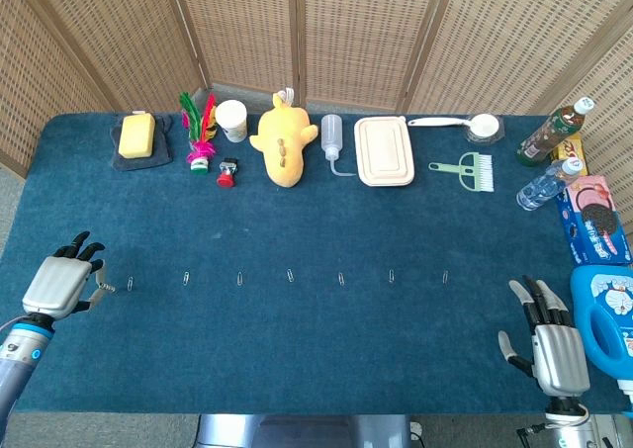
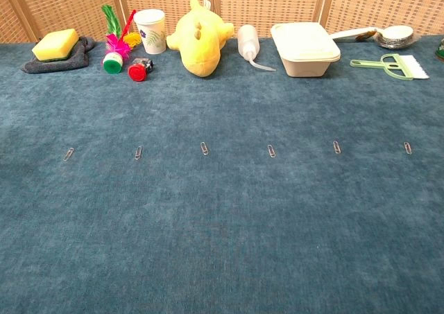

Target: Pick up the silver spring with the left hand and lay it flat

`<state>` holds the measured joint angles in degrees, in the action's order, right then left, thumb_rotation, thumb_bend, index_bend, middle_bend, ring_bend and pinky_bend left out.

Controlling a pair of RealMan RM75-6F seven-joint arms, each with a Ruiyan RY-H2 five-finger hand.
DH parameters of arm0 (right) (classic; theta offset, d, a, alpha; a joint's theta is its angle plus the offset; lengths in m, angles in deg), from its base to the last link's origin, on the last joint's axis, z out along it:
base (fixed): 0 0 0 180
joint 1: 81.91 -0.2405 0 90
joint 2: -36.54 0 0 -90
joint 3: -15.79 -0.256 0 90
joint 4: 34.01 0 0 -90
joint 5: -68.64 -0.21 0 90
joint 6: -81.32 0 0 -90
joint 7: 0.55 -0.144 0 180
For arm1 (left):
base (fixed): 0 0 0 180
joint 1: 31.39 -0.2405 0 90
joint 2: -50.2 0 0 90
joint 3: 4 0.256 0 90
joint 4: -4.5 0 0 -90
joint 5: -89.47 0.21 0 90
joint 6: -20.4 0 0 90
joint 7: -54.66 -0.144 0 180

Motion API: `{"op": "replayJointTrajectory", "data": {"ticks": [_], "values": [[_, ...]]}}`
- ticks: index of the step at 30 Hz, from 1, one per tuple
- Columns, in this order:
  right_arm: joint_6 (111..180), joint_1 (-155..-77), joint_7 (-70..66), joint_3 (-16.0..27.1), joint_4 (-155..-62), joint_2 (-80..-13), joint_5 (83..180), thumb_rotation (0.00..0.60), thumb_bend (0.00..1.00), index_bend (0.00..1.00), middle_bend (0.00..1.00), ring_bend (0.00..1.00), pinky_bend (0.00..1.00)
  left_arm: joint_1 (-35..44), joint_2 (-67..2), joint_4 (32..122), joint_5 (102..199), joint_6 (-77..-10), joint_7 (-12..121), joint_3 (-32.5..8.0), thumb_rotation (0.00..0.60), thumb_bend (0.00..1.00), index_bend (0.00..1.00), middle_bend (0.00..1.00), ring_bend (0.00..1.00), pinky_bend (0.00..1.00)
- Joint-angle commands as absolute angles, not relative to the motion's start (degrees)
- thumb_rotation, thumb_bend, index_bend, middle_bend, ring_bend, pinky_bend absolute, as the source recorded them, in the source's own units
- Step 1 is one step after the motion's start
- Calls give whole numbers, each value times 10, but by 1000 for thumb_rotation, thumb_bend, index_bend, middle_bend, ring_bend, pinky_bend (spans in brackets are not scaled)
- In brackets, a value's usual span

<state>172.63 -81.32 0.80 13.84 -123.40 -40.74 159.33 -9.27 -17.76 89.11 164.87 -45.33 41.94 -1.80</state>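
In the head view my left hand (image 1: 59, 284) is low at the table's left edge, knuckles up. It pinches the thin silver spring (image 1: 102, 287), which sticks out to the right of its fingers, just left of the leftmost paper clip (image 1: 130, 283). I cannot tell whether the spring touches the cloth. My right hand (image 1: 551, 346) rests at the front right corner with its fingers apart and nothing in it. The chest view shows neither hand and not the spring.
Several paper clips (image 2: 204, 147) lie in a row across the middle. Along the back stand a sponge (image 1: 136, 134), feathered shuttlecock (image 1: 201, 132), cup (image 1: 231, 120), yellow plush (image 1: 283, 141), squeeze bottle (image 1: 331, 136) and lunch box (image 1: 384, 151). A blue detergent jug (image 1: 605, 324) stands beside my right hand.
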Motion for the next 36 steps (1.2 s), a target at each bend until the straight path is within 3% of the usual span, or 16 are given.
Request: {"op": "replayJointTrajectory", "data": {"ticks": [1, 21, 36], "values": [[1727, -812, 8, 139, -1234, -406, 1593, 600, 392, 112, 114, 63, 141, -90, -190, 882, 1644, -444, 412, -23, 582, 718, 622, 211, 47, 220], [1727, -808, 1, 138, -1229, -404, 1585, 600, 392, 112, 114, 63, 140, -79, -204, 885, 1647, -431, 402, -46, 581, 717, 619, 211, 47, 220], [1721, -813, 5, 134, -1232, -404, 1582, 600, 392, 112, 114, 63, 140, -37, -163, 923, 1643, -427, 390, -101, 582, 717, 619, 211, 47, 220]]}}
